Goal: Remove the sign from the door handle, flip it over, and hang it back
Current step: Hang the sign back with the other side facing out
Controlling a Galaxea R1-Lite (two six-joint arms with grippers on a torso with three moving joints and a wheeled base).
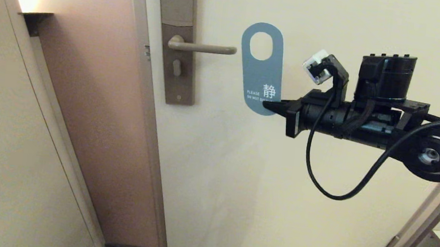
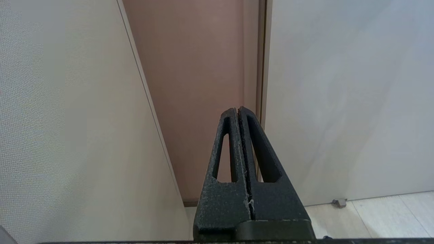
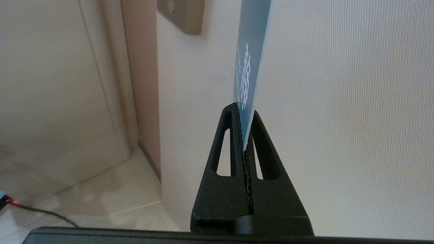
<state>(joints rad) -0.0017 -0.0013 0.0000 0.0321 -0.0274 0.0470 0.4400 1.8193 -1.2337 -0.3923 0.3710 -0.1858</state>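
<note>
Blue door-hanger sign (image 1: 260,73) is held upright in the air in front of a cream door (image 1: 318,197), off the door handle (image 1: 203,48) and just to the right of the lever's rounded tip. Its oval hole is at the top, level with the lever but not around it. The blue side faces the head camera, showing white lettering that includes "PLEASE DO NOT" and a Chinese character.

The right claw (image 1: 272,106) reaches in level from the right and is clamped on the sign's lower rounded end. In the right wrist view the card (image 3: 249,67) stands edge-on, pinched between the two black fingers (image 3: 225,142), which are pressed closed against it.

The handle is a beige lever on a tall brownish plate (image 1: 177,38), left of the sign.

The left claw (image 2: 241,112) is empty, its fingers pressed together, low near the door frame (image 2: 262,67).
</note>
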